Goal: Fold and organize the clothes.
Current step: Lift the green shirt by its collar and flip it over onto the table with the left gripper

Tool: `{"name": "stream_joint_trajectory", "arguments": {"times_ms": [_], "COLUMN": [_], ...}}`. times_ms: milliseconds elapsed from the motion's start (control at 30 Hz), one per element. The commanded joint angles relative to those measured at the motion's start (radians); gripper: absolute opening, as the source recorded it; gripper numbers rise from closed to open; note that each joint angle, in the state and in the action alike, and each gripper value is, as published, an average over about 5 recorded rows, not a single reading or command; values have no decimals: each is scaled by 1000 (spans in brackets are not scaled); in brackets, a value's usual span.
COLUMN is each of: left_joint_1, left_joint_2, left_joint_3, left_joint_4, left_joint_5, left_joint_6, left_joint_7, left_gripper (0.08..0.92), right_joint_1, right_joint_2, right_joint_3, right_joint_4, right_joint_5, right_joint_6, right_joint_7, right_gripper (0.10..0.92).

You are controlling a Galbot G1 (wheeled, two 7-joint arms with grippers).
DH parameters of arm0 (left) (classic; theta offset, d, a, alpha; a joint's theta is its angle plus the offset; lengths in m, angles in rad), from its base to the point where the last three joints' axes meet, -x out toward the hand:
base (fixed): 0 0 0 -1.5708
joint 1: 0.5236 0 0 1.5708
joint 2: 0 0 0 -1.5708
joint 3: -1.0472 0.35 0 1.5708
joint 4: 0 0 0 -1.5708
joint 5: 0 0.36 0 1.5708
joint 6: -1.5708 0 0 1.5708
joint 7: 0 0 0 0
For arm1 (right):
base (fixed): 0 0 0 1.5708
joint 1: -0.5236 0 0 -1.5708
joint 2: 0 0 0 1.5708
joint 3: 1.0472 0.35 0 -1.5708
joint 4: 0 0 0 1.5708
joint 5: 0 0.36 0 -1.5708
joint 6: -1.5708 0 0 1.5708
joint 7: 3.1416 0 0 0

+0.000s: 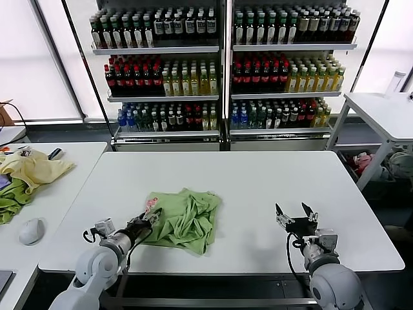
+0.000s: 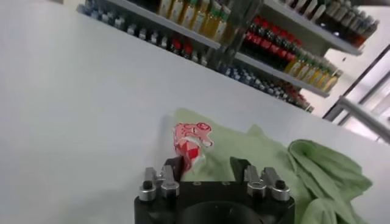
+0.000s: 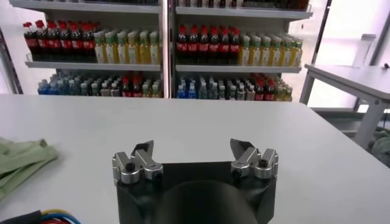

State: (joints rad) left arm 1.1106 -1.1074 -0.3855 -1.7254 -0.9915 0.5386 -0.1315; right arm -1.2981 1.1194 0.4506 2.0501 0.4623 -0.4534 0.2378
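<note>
The light green polo shirt point(image 1: 187, 219) lies crumpled on the white table point(image 1: 258, 187), left of centre near the front edge. Its red-and-white print point(image 1: 152, 205) shows at its left edge. My left gripper point(image 1: 150, 219) is low at that edge, open, its fingers straddling the cloth beside the print point(image 2: 190, 139); the left wrist view shows the gripper point(image 2: 207, 165) with the shirt point(image 2: 274, 161) stretching away from it. My right gripper point(image 1: 295, 213) is open and empty above the table's front right, well apart from the shirt. The right wrist view shows it point(image 3: 194, 148) and a shirt corner point(image 3: 21, 159).
A side table at the left holds a pale yellow garment point(image 1: 32, 169), a darker green cloth point(image 1: 11, 197) and a white mouse point(image 1: 31, 230). Shelves of bottles point(image 1: 222, 64) stand behind the table. Another white table point(image 1: 387, 113) stands at the far right.
</note>
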Motion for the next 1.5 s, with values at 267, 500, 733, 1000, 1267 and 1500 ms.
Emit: {"name": "stream_joint_trajectory", "arguments": {"times_ms": [267, 500, 733, 1000, 1267, 1500], "left_joint_1": [-1, 4, -2, -33, -57, -32], "left_joint_2": [-80, -108, -4, 272, 394, 247], "left_joint_3": [-166, -259, -403, -497, -392, -4], "left_joint_4": [61, 36, 22, -19, -141, -212], "left_joint_5": [-447, -546, -577, -547, -309, 343], "left_joint_6": [31, 33, 41, 45, 41, -12], "left_joint_7": [30, 3, -25, -45, -54, -61], "left_gripper": [277, 118, 115, 115, 115, 115], "right_joint_1": [-21, -19, -14, 6, 7, 7], "right_joint_2": [8, 19, 17, 26, 39, 61], "right_joint_3": [7, 1, 3, 2, -3, -9], "right_joint_4": [8, 6, 1, -5, 0, 9], "right_joint_5": [2, 2, 11, 26, 25, 12], "right_joint_6": [-3, -5, -2, 2, 12, 16], "right_joint_7": [3, 5, 5, 3, 0, -1], "right_gripper": [823, 823, 823, 823, 823, 823]}}
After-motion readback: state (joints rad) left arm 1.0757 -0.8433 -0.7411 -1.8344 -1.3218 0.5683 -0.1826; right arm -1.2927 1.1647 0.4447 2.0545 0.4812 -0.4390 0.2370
